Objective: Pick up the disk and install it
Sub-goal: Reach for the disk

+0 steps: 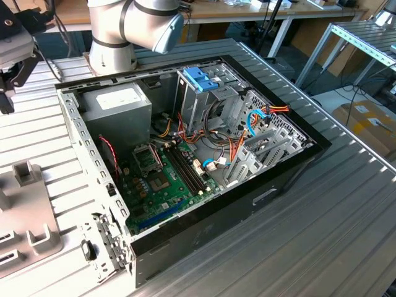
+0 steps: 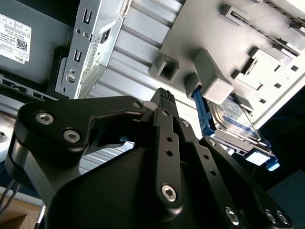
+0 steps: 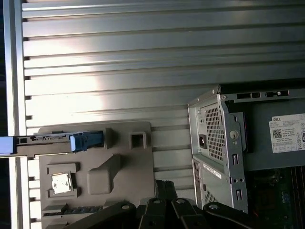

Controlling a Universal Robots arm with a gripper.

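The gripper (image 2: 164,98) is squeezed shut on nothing, over the grey holder (image 2: 209,81). The disk (image 2: 238,121) stands on its edge in a slot just past it. I'd open wide first, then pinch its flat sides, not the blue rails (image 2: 201,109).

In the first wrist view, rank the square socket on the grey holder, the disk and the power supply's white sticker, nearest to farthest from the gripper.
From the gripper:
1. the square socket, just ahead on the grey holder
2. the disk, at the holder's far edge
3. the white sticker, aside in the computer case
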